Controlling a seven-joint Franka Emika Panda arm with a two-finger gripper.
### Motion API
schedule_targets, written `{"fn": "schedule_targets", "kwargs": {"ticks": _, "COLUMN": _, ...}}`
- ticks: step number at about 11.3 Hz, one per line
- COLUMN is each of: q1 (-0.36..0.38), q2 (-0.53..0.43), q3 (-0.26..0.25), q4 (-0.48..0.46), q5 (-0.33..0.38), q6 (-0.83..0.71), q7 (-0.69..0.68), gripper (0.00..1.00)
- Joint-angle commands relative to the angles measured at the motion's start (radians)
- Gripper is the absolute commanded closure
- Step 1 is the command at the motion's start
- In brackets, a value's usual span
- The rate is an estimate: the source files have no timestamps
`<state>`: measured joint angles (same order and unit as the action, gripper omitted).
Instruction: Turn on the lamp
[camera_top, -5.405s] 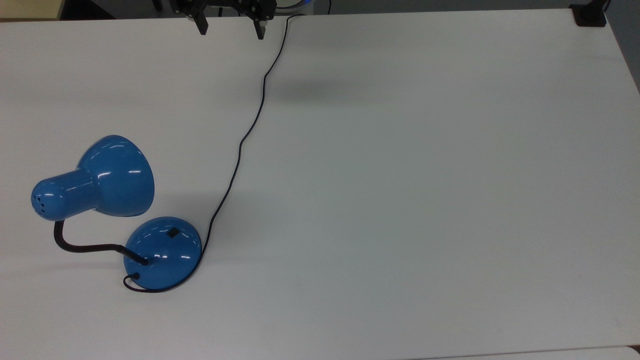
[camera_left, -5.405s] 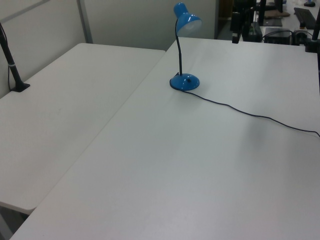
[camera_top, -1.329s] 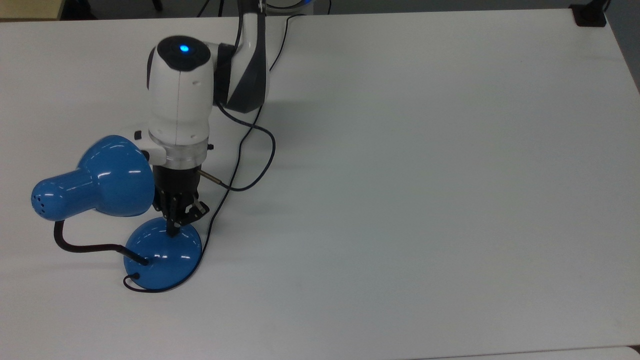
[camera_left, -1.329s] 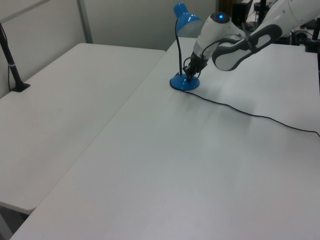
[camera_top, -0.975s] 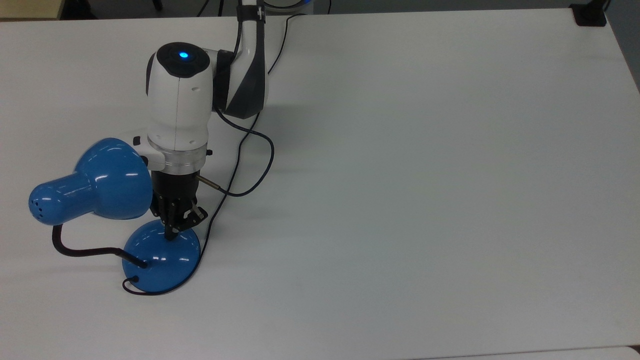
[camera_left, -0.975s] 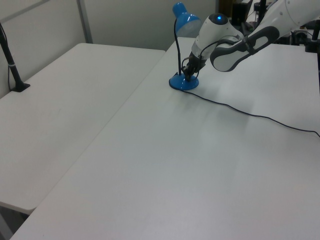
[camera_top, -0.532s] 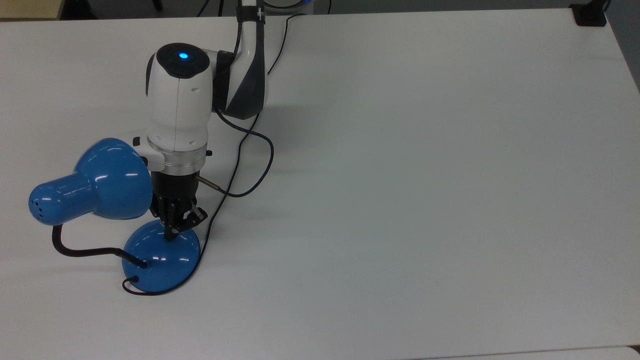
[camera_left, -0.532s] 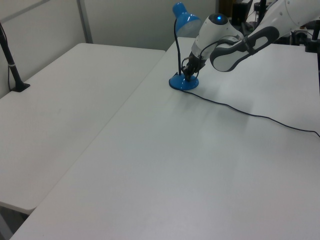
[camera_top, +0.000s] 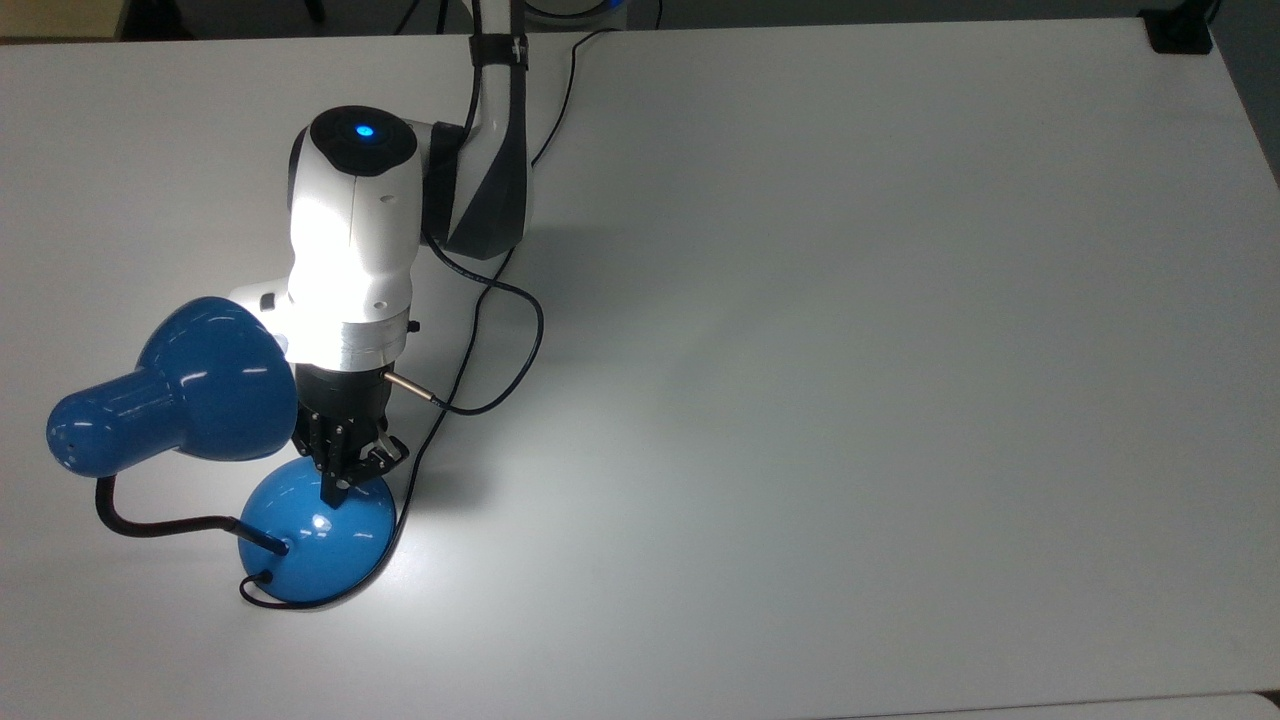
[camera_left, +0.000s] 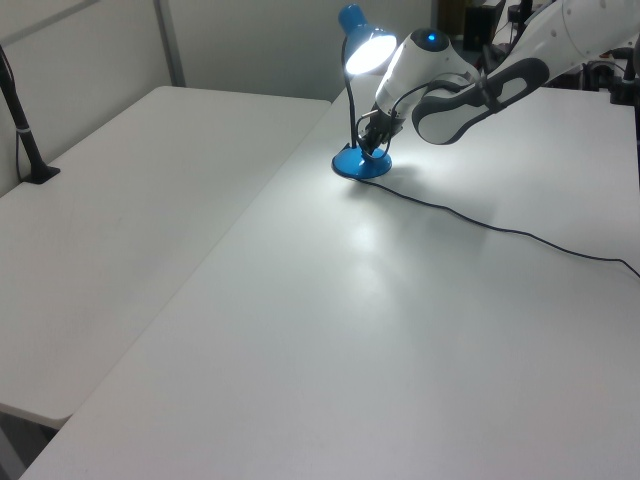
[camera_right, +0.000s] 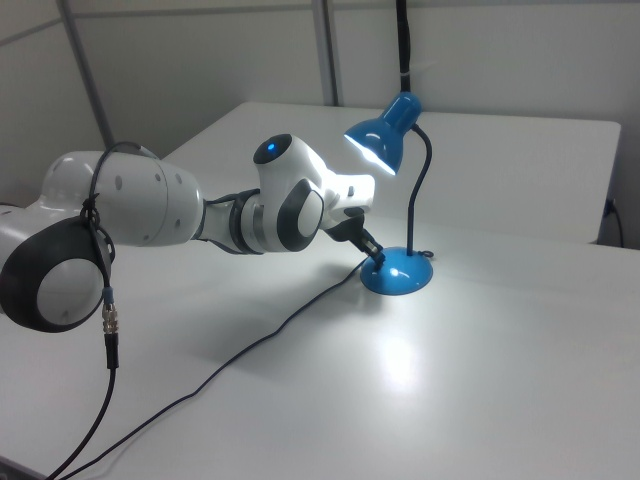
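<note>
Your gripper, fingers closed on nothing, presses its tip onto the domed base of the glossy blue bell-shaded lamp, now lit, near the white table's edge.

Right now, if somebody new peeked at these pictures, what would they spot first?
Probably the blue lamp near the top view's left edge of the white table: it is lit, and a bright pool of light falls on the table beside its base. Next comes the big white robot arm reaching in under the shade, with its gripper pressed down on the lamp's round base. A thin black cord trails away from the lamp across the table.
</note>
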<state>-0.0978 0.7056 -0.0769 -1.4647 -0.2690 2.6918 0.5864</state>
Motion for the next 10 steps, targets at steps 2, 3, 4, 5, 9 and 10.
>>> {"fn": "schedule_targets", "kwargs": {"ticks": 2, "q1": -0.017, "q2": -0.096, "q3": 0.014, "q4": -0.101, "q5": -0.021, "q6": 0.011, "q7": 0.012, "gripper": 1.00}}
{"fn": "schedule_targets", "kwargs": {"ticks": 3, "q1": -0.019, "q2": -0.142, "q3": 0.026, "q4": -0.152, "q5": -0.021, "q6": 0.011, "q7": 0.010, "gripper": 1.00}}
{"fn": "schedule_targets", "kwargs": {"ticks": 4, "q1": -0.017, "q2": -0.191, "q3": 0.029, "q4": -0.213, "q5": -0.021, "q6": 0.010, "q7": 0.010, "gripper": 1.00}}
{"fn": "schedule_targets", "kwargs": {"ticks": 5, "q1": -0.017, "q2": -0.248, "q3": 0.035, "q4": -0.280, "q5": -0.021, "q6": 0.010, "q7": 0.010, "gripper": 1.00}}
{"fn": "schedule_targets", "kwargs": {"ticks": 9, "q1": 0.016, "q2": -0.457, "q3": 0.052, "q4": -0.431, "q5": -0.019, "q6": -0.111, "q7": -0.008, "gripper": 1.00}}
{"fn": "schedule_targets", "kwargs": {"ticks": 10, "q1": 0.038, "q2": -0.491, "q3": 0.054, "q4": -0.428, "q5": -0.007, "q6": -0.212, "q7": -0.041, "gripper": 1.00}}
